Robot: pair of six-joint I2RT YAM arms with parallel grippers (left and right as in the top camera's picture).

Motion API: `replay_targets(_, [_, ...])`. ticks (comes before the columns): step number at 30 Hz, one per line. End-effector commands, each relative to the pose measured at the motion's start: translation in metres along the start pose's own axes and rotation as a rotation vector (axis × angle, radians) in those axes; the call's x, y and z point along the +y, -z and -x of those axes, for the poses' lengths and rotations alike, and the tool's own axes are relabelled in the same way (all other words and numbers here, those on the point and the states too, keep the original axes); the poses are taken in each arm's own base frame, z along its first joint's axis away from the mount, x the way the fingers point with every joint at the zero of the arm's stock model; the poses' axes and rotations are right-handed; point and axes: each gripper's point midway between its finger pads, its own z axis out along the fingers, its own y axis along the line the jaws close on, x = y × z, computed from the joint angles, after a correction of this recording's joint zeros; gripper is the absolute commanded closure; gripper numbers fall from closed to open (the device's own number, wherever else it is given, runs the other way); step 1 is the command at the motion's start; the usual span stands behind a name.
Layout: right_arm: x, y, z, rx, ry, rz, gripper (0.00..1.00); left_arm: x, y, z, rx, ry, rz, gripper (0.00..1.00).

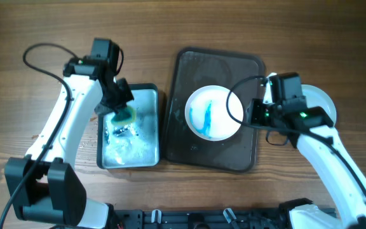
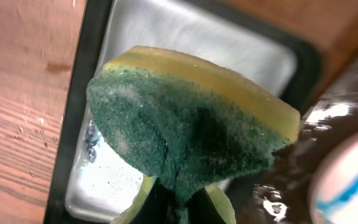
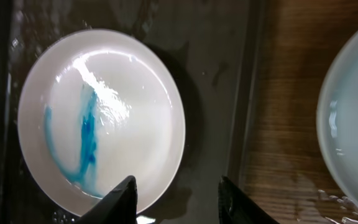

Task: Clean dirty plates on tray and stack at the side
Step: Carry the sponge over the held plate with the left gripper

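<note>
A white plate smeared with blue lies on the dark tray; it also shows in the right wrist view. My left gripper is shut on a green and yellow sponge, held over the water basin. In the left wrist view the sponge fills the frame, pinched between the fingers. My right gripper is open and empty at the plate's right rim, with its fingers just over the rim and tray. A clean white plate lies on the table at the right.
The basin holds soapy water and stands left of the tray. The clean plate's edge shows in the right wrist view on bare wood. Cables loop over both arms.
</note>
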Motion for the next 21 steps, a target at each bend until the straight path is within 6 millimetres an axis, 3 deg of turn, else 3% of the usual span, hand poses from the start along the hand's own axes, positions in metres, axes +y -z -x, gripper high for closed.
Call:
replay_targets(1, [0.006,-0.023,-0.006,0.075,0.038,0.037,0.57,-0.021,0.033,0.009,-0.089,-0.076,-0.063,0.96])
replay_targets(7, [0.003,-0.055,-0.012,0.133,0.052,0.036,0.57,-0.041,0.037,-0.002,-0.101,-0.139,-0.086,0.96])
replay_targets(13, [0.005,-0.082,-0.02,0.185,0.061,0.068,0.57,-0.077,0.041,-0.007,-0.147,-0.214,-0.157,0.96])
replay_targets(17, [0.013,-0.097,-0.023,0.208,0.049,0.123,0.78,-0.118,0.044,-0.017,-0.149,-0.251,-0.283,0.96])
replay_targets(18, [0.012,-0.1,-0.025,0.215,0.035,0.119,0.88,-0.129,0.044,-0.02,-0.144,-0.264,-0.314,0.96])
replay_targets(21, [0.005,-0.106,-0.028,0.229,-0.009,0.078,0.96,-0.153,0.039,-0.03,-0.118,-0.271,-0.372,0.96])
